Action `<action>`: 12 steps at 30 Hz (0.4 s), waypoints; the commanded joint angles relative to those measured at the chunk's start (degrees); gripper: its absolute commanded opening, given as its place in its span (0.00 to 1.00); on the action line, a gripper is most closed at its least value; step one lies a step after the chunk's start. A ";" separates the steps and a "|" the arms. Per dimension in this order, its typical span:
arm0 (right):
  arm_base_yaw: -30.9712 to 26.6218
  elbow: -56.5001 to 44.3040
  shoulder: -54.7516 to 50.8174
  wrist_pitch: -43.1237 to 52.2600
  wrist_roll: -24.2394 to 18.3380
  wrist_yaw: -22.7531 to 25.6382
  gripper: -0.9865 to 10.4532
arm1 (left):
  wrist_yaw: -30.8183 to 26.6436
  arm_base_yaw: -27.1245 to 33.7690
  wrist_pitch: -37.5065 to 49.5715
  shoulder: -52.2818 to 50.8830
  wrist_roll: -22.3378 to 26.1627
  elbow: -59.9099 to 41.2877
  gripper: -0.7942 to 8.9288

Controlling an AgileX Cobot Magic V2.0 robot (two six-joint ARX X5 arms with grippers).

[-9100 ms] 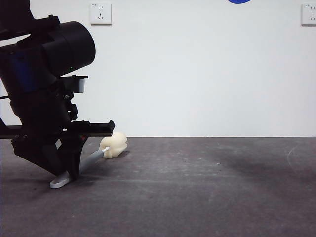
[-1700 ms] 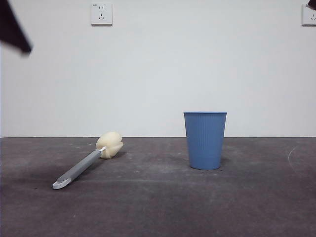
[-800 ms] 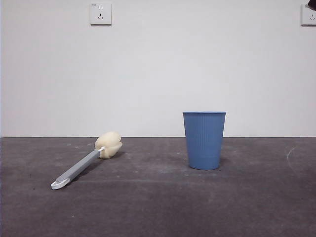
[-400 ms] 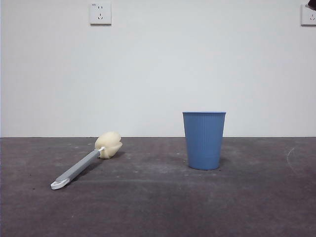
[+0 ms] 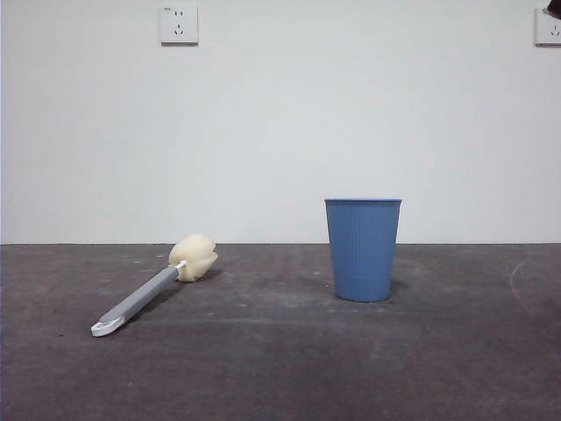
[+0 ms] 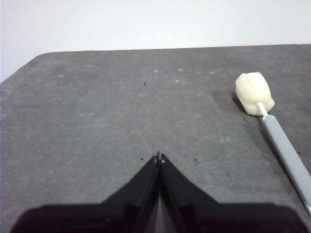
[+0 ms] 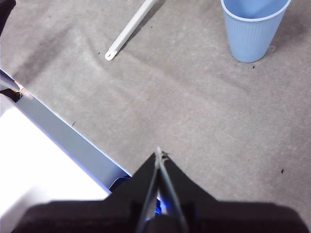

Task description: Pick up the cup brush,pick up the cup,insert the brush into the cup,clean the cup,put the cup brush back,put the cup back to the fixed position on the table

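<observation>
Sky-blue plastic cup [image 5: 363, 249] stands upright on the counter [image 5: 280, 360], right of centre in the front view, mouth up, fine vertical ribs below a smooth rim band. The right wrist view looks down into part of its mouth: only blue inner wall shows there, no contents visible; the bottom is out of frame.

Cup brush [image 5: 156, 285] lies flat on the counter well to the left of the cup, apart from it. Cream-yellow lobed sponge head points toward the back wall; grey handle runs forward and leftward, ending in a white loop nearest the camera.

Left hand [image 6: 159, 160]: jaws pressed together, tips meeting, gripping nothing. It hangs above bare counter, with the brush's sponge head and handle off to one side.

Right hand [image 7: 159, 154]: jaws likewise closed to a thin line, nothing between them, raised above the counter with cup and brush both ahead of it. A pale panel with a blue edge shows beside the counter in that view.

Counter surface dark grey, matte, scuffed, with pale flecks and faint marks. White wall [image 5: 280, 132] behind, with two sockets [image 5: 179, 24] high up, one near each upper corner.
</observation>
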 commanded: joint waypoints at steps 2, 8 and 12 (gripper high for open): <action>0.07 -0.07 -0.09 0.07 0.55 0.15 0.09 | -0.31 0.04 0.48 -0.11 -2.19 -0.85 0.08; 0.07 -0.07 -0.09 0.07 0.55 0.15 0.09 | -0.50 0.04 0.46 -0.11 -2.19 -0.85 0.08; 0.07 -0.07 -0.09 0.07 0.55 0.15 0.09 | -0.50 0.04 0.48 -0.11 -2.19 -0.85 0.08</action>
